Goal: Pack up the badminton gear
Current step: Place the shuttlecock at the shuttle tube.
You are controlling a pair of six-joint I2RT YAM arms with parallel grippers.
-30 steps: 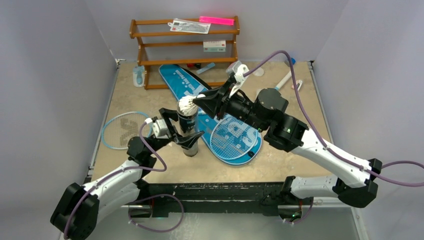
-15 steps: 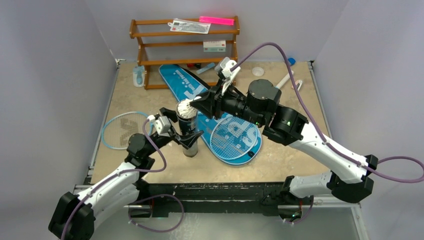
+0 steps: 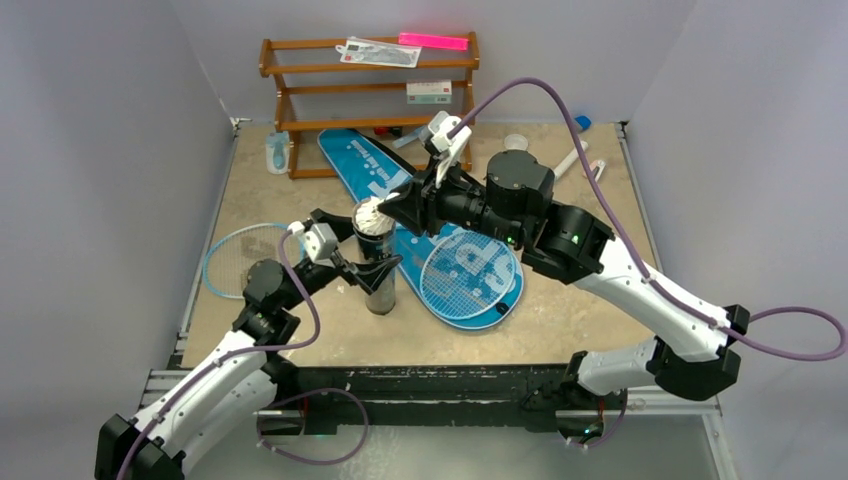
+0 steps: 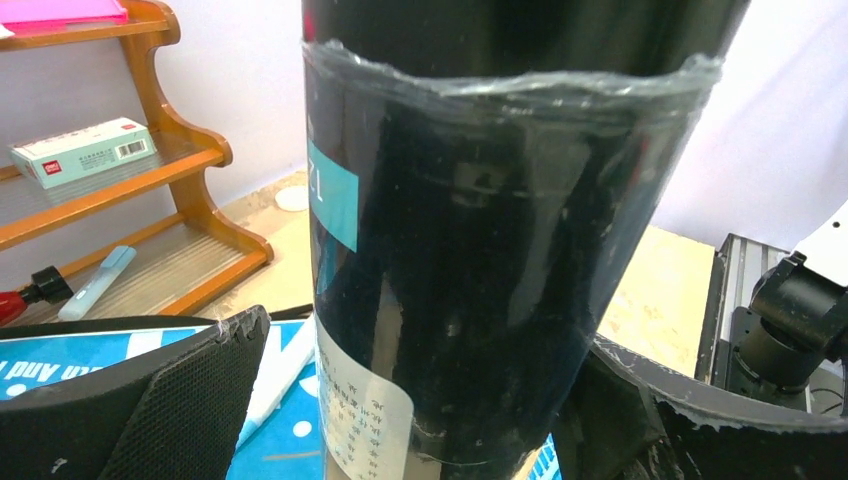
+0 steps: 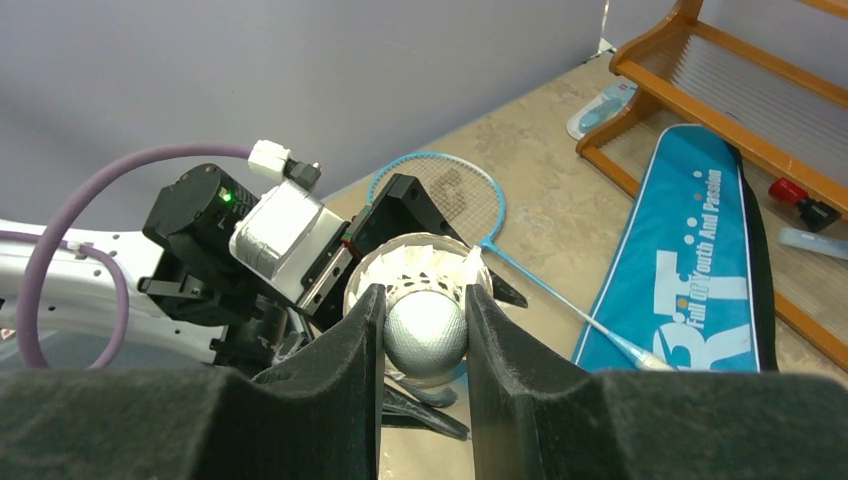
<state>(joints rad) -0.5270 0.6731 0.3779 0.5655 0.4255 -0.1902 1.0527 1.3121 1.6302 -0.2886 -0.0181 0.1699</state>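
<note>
With my right jaws clenched on the shuttlecock (image 5: 425, 330), my wrist has swung to line it up at the mouth of the tube (image 4: 480, 250), which my released left jaws straddle, ready for pushing in.

Glossy black tube (image 4: 480, 250) — film-wrapped (wrinkled); wooden rack (image 3: 330, 67).

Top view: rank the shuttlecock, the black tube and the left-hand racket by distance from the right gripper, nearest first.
1. Shuttlecock: pinched by the right gripper, at the tube's mouth.
2. Black tube: upright, directly beneath.
3. Racket: lying flat, far left.
</note>
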